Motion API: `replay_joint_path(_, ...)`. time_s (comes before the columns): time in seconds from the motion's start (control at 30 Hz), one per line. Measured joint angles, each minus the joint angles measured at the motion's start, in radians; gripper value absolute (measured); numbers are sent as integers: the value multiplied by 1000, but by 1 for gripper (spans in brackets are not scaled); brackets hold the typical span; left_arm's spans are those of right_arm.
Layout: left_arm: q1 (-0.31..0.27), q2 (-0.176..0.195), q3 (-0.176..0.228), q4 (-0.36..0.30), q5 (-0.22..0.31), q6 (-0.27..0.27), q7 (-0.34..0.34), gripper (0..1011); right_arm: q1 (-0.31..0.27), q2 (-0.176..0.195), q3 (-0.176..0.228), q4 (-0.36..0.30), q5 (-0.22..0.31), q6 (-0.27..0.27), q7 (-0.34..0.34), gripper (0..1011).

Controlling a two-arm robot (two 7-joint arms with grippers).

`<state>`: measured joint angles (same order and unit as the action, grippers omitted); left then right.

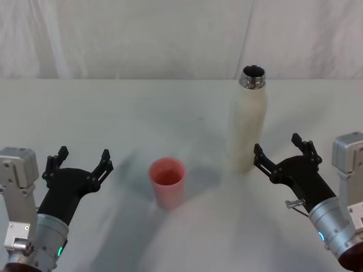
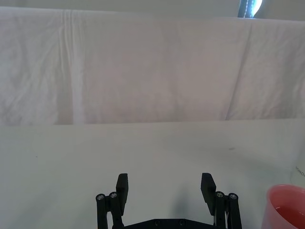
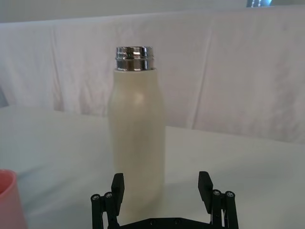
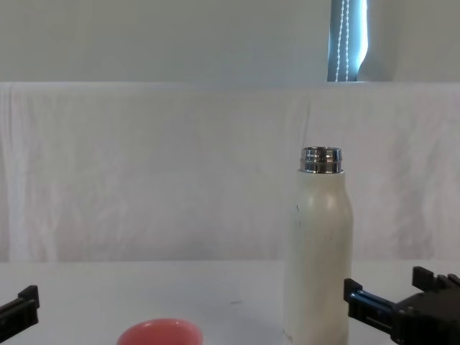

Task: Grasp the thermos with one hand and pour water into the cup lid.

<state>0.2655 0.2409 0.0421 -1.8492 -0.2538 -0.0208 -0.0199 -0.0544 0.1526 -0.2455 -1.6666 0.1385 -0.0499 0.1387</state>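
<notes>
The cream-white thermos stands upright at the right of the table, its steel neck uncapped; it also rises in the right wrist view and the chest view. My right gripper is open just in front and to the right of its base, nothing between the fingers. The pink cup lid stands upright near the table's middle, left of the thermos, and peeks into the left wrist view. My left gripper hangs open and empty at the left, apart from the cup lid.
A white cloth hangs as a backdrop behind the bare table. A strip of window blind shows above the backdrop.
</notes>
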Motion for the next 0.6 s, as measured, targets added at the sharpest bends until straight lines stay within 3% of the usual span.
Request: replay_joint_path(0.6,0,0,0,0,0,0,0,1001,-55,-59,41,13,-50,-48,-44,1001)
